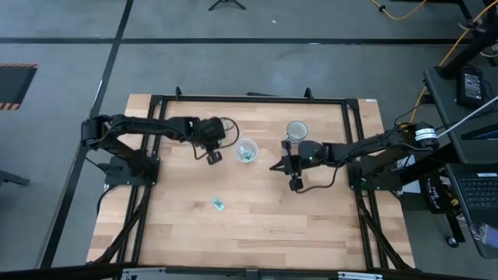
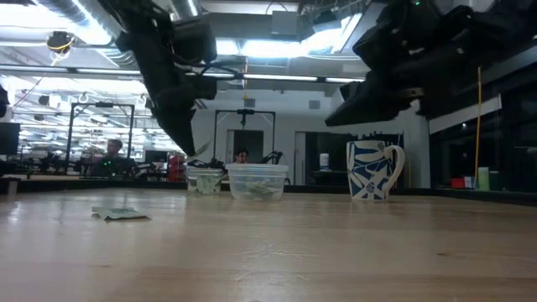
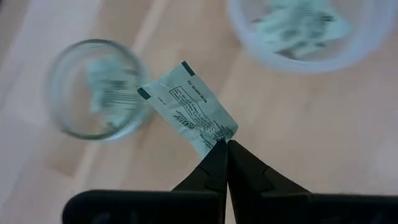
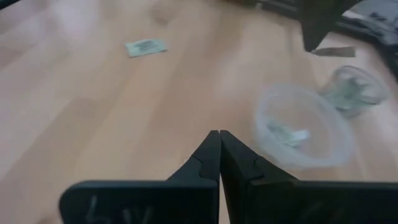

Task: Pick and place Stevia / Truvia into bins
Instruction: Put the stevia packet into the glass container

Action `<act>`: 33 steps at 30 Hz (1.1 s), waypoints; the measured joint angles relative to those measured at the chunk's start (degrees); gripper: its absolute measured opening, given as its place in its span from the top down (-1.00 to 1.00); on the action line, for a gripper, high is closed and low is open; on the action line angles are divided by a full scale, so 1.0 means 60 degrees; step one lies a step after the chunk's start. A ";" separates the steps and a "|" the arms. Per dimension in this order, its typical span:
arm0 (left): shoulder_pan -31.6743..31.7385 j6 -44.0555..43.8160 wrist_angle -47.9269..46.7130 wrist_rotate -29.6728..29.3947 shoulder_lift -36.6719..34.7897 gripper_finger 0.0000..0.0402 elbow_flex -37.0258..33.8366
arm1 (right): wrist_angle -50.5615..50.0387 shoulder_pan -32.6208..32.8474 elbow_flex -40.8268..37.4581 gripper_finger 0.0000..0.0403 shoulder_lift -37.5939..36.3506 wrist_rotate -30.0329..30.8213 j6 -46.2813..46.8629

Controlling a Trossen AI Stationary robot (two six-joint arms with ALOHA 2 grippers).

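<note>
Left wrist view: left gripper (image 3: pixel 224 144) pinching sachet (image 3: pixel 188 110) near small clear cup (image 3: pixel 93 87). Both bins partly filled. One packet (image 1: pixel 219 204) left on table (image 1: pixel 311 225). Right gripper (image 4: pixel 219 135) closed, empty.

You've got one sachet (image 3: pixel 188 106) pinched by a corner in the left gripper (image 3: pixel 224 144), jaws closed on its edge. It's pale green and white with fine print, tilted, hanging above the counter (image 1: pixel 257 225) just beside the small clear cup (image 3: pixel 93 88), not over it. That cup already has sachets in it. Next to it sits the wider whitish cup (image 1: pixel 247 150), also with sachets inside, both cups upright near the counter's middle. One more sachet (image 1: pixel 219 204) lies flat on the bare wood, well apart from the cups, towards the front edge.
</note>
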 joint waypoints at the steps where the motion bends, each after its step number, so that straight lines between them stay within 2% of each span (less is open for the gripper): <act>1: 0.0202 0.0100 0.0004 0.0034 -0.0003 0.99 0.0000 | 0.0084 -0.0097 0.0000 0.97 0.0000 0.0002 -0.0006; 10: 0.1515 0.1231 0.0428 0.1026 -0.0003 0.99 0.0104 | 0.0140 -0.0518 0.0000 0.97 0.0000 0.0001 -0.0025; 18: 0.2310 0.1798 0.0464 0.1091 0.0016 0.99 0.0222 | 0.0214 -0.0546 0.0000 0.97 0.0000 -0.0001 0.0215; 22: 0.2659 0.2037 0.0602 0.1521 0.0132 0.99 0.0222 | 0.0424 -0.0546 0.0000 0.97 0.0000 -0.0001 0.0219; 33: 0.3153 0.2500 0.1107 0.1622 0.0994 0.99 0.0222 | 0.0653 -0.0608 0.0000 0.97 0.0000 0.0010 0.0228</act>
